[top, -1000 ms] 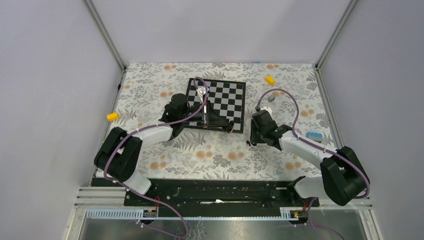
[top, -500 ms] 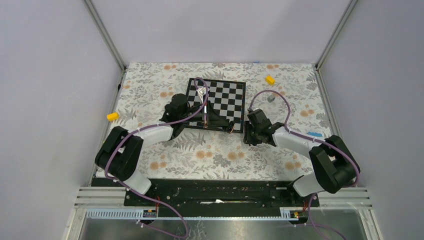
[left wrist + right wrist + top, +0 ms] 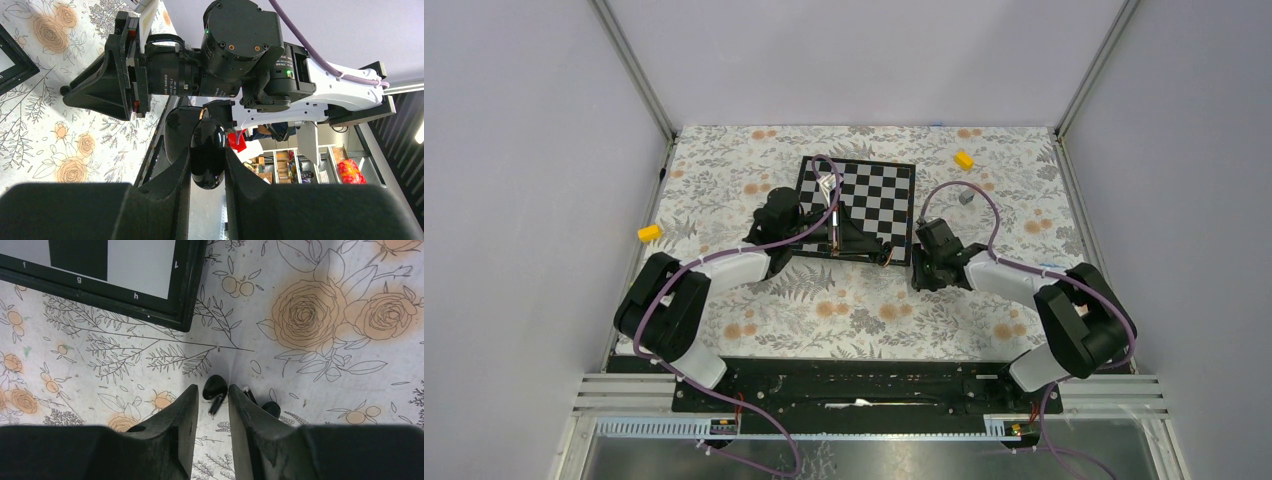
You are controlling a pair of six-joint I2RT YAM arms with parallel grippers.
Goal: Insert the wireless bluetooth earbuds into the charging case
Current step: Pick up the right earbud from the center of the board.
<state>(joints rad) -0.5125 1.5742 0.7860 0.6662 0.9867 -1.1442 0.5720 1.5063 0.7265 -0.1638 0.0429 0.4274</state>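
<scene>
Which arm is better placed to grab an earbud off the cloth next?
Right. The right gripper hangs open astride one earbud on the floral cloth, with a second earbud just beside it. The left gripper is shut on the charging case, so it is busy.

floral table, small things scattered

the table (image 3: pixel 864 300) is covered by a cloth printed with grey leaves and orange roses. a chessboard (image 3: pixel 874 195) lies flat toward the back middle. one yellow block (image 3: pixel 964 159) sits near the back right, a second yellow block (image 3: pixel 649 233) by the left edge, and a small grey cube (image 3: pixel 965 198) just right of the board. off the board's near right corner, one earbud (image 3: pixel 215 386) rests on the cloth, with another earbud (image 3: pixel 271 408) just beside it.
</scene>
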